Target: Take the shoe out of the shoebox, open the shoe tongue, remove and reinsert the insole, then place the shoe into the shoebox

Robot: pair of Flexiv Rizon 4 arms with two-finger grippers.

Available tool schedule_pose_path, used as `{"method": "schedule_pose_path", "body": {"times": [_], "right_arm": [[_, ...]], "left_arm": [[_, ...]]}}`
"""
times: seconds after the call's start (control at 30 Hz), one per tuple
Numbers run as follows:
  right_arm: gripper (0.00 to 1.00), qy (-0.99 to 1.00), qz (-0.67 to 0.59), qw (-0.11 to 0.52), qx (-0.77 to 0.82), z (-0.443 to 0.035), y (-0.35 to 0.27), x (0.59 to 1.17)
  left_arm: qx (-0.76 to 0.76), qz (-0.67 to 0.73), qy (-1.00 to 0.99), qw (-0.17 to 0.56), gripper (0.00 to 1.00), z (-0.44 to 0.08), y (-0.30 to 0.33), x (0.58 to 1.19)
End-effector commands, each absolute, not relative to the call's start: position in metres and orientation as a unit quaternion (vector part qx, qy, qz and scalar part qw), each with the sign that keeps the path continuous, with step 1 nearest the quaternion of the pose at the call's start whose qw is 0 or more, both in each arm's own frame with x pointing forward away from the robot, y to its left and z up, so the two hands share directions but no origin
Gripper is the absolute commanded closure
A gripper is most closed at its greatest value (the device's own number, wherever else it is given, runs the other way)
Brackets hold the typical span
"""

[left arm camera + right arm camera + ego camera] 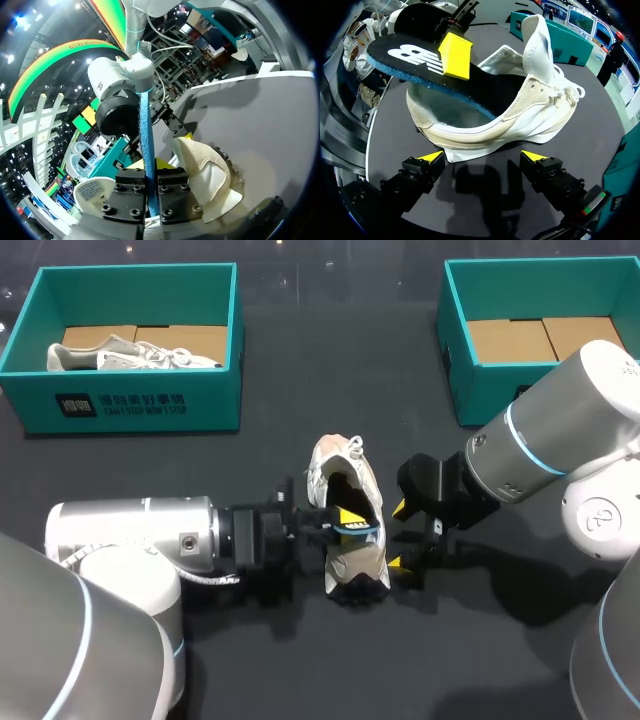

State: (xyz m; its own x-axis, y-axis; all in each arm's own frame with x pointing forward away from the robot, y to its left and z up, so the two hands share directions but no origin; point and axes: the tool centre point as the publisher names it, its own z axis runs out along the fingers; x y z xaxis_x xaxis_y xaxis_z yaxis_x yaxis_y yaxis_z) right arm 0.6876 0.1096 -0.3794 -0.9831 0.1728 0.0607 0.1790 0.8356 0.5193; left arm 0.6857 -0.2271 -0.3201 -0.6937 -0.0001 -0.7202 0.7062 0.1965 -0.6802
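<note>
White shoe (520,117) w/ black insole (410,55) half-out

A dark, matte table (300,370) filled the scene from near to far, its top a near-black charcoal. Light fell from above and left soft shadows (540,605) on the near right part. Seen from low down, the surface looked paler grey.

White fabric shoe (330,470) mid-table, between left gripper (349,518) and right gripper (400,535). Behind it sit the left teal cardboard shoebox (140,405) and the right teal cardboard shoebox (458,355).
</note>
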Motion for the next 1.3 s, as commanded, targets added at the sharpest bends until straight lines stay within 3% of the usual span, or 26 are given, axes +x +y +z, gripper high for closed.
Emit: {"method": "schedule_pose_path", "body": {"times": [0.03,0.47,0.5,0.53,0.6,0.7,0.93,0.97,1.03,1.3], "right_arm": [[0.00,-0.958,-0.272,0.004,-0.092,-0.379,0.109,0.686],[0.00,-0.958,-0.272,0.004,-0.092,-0.379,0.109,0.686],[0.00,-0.958,-0.272,0.004,-0.092,-0.379,0.109,0.686],[0.00,-0.958,-0.272,0.004,-0.092,-0.379,0.109,0.686],[0.00,-0.958,-0.272,0.004,-0.092,-0.379,0.109,0.686],[0.00,-0.958,-0.272,0.004,-0.092,-0.379,0.109,0.686],[0.00,-0.958,-0.272,0.004,-0.092,-0.379,0.109,0.686],[0.00,-0.958,-0.272,0.004,-0.092,-0.379,0.109,0.686],[0.00,-0.958,-0.272,0.004,-0.092,-0.379,0.109,0.686],[0.00,-0.958,-0.272,0.004,-0.092,-0.379,0.109,0.686]], "left_arm": [[0.244,-0.581,0.716,0.301,1.00,-0.328,-0.233,0.695],[0.212,-0.578,0.733,0.289,1.00,-0.333,-0.228,0.708],[0.211,-0.582,0.731,0.286,0.79,-0.330,-0.227,0.706],[0.211,-0.583,0.731,0.286,0.69,-0.328,-0.227,0.704],[0.212,-0.587,0.727,0.285,0.60,-0.323,-0.226,0.701],[0.214,-0.590,0.724,0.286,0.57,-0.314,-0.226,0.695],[0.233,-0.593,0.717,0.285,0.65,-0.301,-0.229,0.680],[0.234,-0.593,0.716,0.285,0.70,-0.301,-0.230,0.679],[0.243,-0.588,0.715,0.289,1.00,-0.302,-0.233,0.679],[0.264,-0.553,0.724,0.316,1.00,-0.327,-0.238,0.691]]}}
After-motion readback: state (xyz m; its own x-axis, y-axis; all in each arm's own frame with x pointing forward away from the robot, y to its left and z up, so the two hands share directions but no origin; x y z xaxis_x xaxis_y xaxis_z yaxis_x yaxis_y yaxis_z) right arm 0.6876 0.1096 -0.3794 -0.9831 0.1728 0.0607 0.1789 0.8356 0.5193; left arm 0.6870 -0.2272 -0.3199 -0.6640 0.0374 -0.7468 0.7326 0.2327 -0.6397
